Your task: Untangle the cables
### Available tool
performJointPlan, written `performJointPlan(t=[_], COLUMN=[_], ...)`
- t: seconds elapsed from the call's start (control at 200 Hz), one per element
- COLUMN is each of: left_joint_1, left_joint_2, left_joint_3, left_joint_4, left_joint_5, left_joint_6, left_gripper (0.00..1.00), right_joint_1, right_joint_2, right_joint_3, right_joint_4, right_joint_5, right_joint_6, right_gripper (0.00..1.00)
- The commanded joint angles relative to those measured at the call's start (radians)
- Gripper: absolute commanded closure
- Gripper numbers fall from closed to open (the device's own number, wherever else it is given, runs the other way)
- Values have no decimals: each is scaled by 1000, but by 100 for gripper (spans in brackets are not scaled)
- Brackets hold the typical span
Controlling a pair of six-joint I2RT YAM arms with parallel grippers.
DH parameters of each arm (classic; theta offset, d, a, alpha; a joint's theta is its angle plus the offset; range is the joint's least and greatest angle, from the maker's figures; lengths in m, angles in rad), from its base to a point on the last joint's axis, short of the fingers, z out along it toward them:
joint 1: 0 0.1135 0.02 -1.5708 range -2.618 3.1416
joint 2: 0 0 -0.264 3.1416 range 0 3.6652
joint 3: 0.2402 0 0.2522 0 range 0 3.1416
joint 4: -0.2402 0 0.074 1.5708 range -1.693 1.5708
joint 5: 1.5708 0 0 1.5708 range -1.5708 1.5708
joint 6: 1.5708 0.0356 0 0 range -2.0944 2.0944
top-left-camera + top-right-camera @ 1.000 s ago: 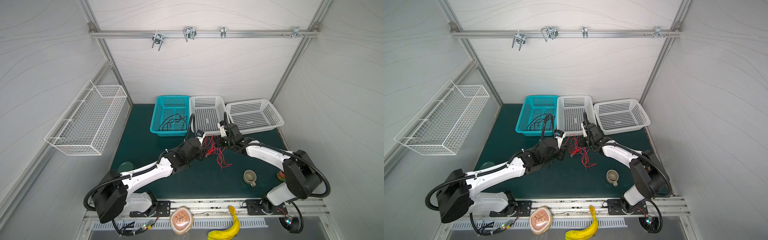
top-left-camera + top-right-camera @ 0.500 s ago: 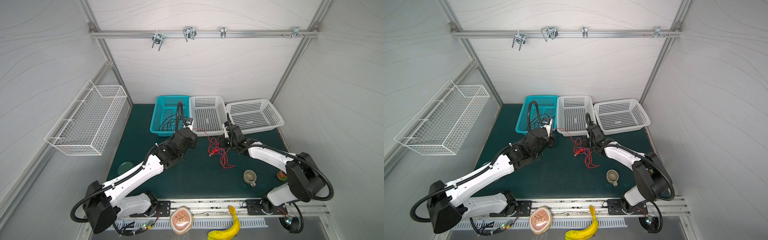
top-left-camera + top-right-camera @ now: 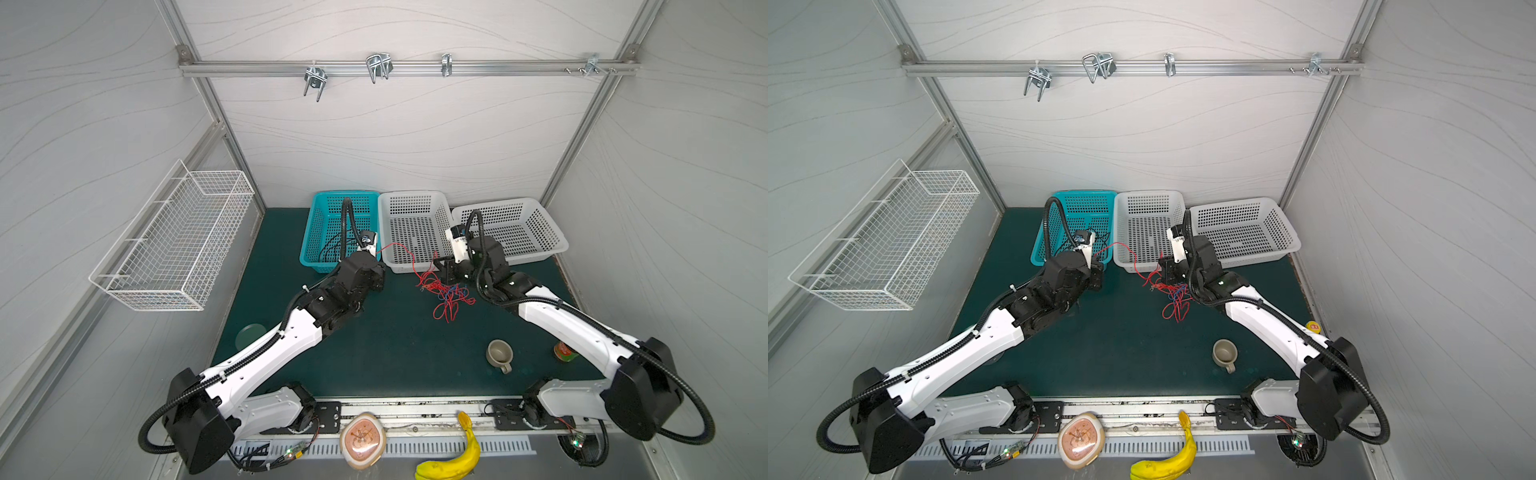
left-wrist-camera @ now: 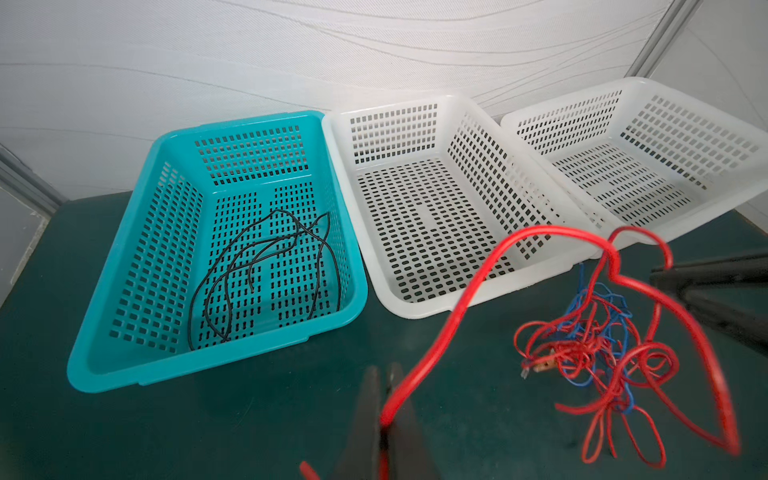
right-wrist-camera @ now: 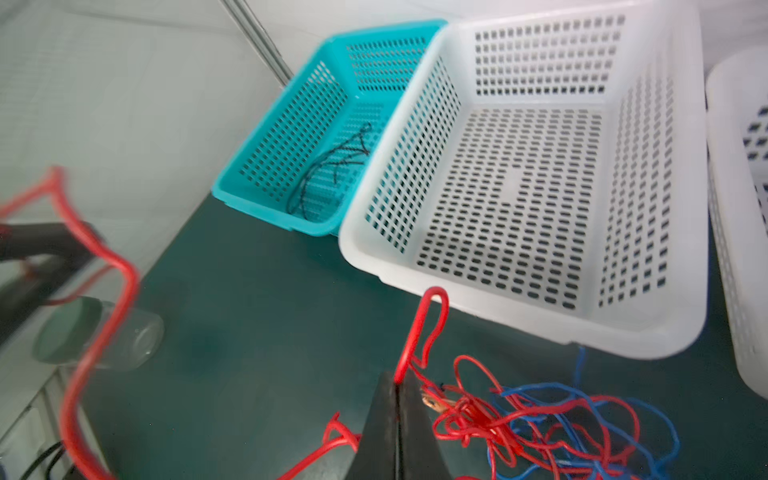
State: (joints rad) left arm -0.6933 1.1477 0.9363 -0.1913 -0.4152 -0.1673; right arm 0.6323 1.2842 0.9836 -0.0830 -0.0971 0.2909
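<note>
A tangle of red and blue cables (image 3: 446, 293) (image 3: 1175, 297) lies on the green mat in front of the middle white basket. My right gripper (image 5: 397, 378) (image 3: 441, 266) sits at the tangle's edge, shut on a red loop. My left gripper (image 4: 383, 374) (image 3: 376, 253) is over to the left by the teal basket, shut on one red cable (image 4: 478, 274). That cable arcs through the air back into the tangle (image 4: 594, 353). Black cables (image 4: 257, 266) (image 5: 332, 166) lie loose inside the teal basket.
Three baskets stand in a row at the back: teal basket (image 3: 307, 264), middle white basket (image 3: 413, 193), right white basket (image 3: 557, 245). A grey cup (image 3: 498, 355) and a can (image 3: 565, 352) stand front right. A clear jar (image 3: 249, 334) stands front left. A wire basket (image 3: 174, 241) hangs on the left wall.
My left gripper has pulled away from the tangle, back and left toward the teal basket, drawing a red cable out with it. The right gripper has stayed at the tangle.
</note>
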Motion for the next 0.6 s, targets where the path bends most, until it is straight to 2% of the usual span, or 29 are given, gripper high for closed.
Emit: performJointPlan(t=[0.0, 0.14, 0.285, 0.595], left_joint_1=[6, 5, 5, 5], left_joint_2=[13, 10, -8, -51], left_joint_3=[1, -26, -56, -107], left_joint_4=[99, 146, 171, 175], left_joint_5=[53, 106, 146, 153], left_joint_6=[16, 31, 31, 14], left_gripper=[100, 100, 100, 100], right_joint_1=[16, 29, 32, 42], right_joint_2=[-41, -67, -117, -161], right_joint_3=[49, 58, 73, 79], right_joint_4=[0, 5, 33, 29], right_joint_5=[-78, -91, -159, -57], right_joint_6=[-50, -49, -44, -75], right_gripper=[100, 100, 100, 100])
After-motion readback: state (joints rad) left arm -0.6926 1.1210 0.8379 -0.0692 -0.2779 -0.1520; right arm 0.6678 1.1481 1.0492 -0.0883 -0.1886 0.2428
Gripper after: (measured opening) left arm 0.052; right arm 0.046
